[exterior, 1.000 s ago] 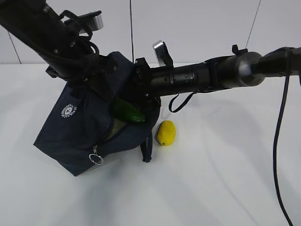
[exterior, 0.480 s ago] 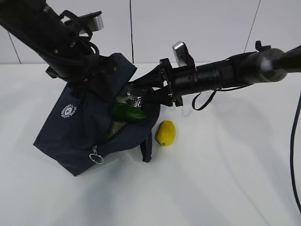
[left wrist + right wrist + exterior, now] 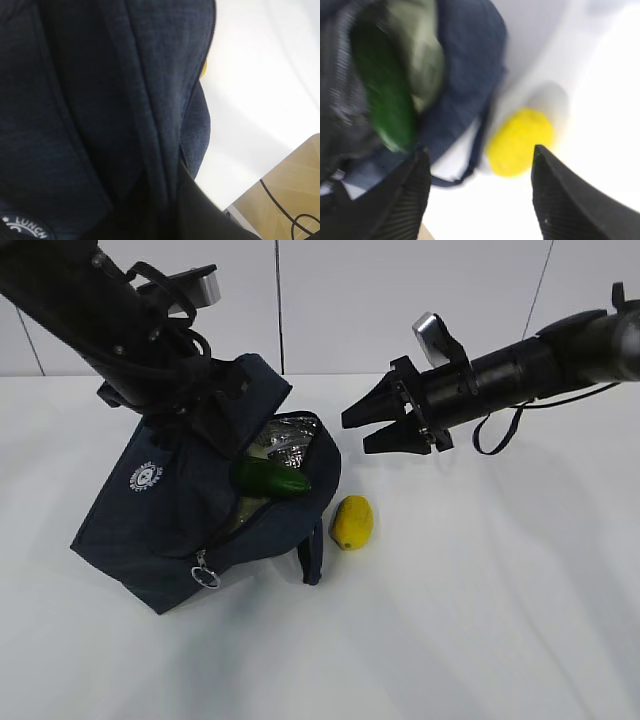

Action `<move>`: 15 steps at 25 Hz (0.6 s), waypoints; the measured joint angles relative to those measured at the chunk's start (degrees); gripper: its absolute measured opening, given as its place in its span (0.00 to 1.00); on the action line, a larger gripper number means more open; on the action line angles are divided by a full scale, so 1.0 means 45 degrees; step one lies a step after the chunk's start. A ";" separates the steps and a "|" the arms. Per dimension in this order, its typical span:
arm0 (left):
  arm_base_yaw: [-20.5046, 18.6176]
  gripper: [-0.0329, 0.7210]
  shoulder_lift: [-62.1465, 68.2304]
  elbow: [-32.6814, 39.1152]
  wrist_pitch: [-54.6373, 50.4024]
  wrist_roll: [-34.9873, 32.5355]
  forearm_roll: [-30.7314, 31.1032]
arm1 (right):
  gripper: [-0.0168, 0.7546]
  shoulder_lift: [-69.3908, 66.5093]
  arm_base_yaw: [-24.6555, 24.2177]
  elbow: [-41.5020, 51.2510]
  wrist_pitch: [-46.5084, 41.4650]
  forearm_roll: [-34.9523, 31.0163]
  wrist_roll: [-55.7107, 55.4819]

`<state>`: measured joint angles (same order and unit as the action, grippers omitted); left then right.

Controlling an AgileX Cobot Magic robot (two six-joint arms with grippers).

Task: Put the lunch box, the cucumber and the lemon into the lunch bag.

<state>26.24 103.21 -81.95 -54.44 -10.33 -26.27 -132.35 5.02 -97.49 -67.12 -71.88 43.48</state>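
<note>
The navy lunch bag (image 3: 170, 510) stands tilted at the left, its mouth open toward the right. The cucumber (image 3: 270, 478) lies in the mouth with one end sticking out. The pale green lid of the lunch box (image 3: 246, 512) shows inside, under the cucumber. The lemon (image 3: 353, 522) lies on the table just right of the bag. My left gripper (image 3: 215, 405) holds the bag's top flap up; the left wrist view shows the bag's fabric (image 3: 100, 100) close up. My right gripper (image 3: 356, 434) is open and empty above the lemon (image 3: 520, 142), right of the bag.
The white table (image 3: 450, 620) spreads to the right and front. The zipper's silver ring pull (image 3: 204, 576) hangs at the bag's front. A bag strap (image 3: 312, 555) hangs down beside the lemon. A black cable (image 3: 495, 435) loops under the right arm.
My right gripper has drawn back out of the bag's mouth to the right, open, leaving the cucumber in the bag. The left arm and lemon have not moved.
</note>
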 joint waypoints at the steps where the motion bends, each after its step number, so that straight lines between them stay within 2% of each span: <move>1: 0.0000 0.05 0.0000 0.0000 0.0000 0.0000 0.0000 | 0.65 0.0272 -0.0007 0.0000 0.0000 0.0657 -0.0201; 8: 0.0000 0.05 0.0000 0.0000 -0.0026 0.0000 0.0000 | 0.65 0.1460 0.0293 0.0000 -0.0285 0.5346 -0.2588; 15: 0.0000 0.05 0.0000 0.0000 -0.0050 0.0000 0.0000 | 0.65 0.1492 0.1744 0.0000 -0.0270 0.8186 -0.4666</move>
<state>26.24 103.21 -81.95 -54.67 -10.33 -26.27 -125.64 12.86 -97.49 -68.34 -35.04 22.49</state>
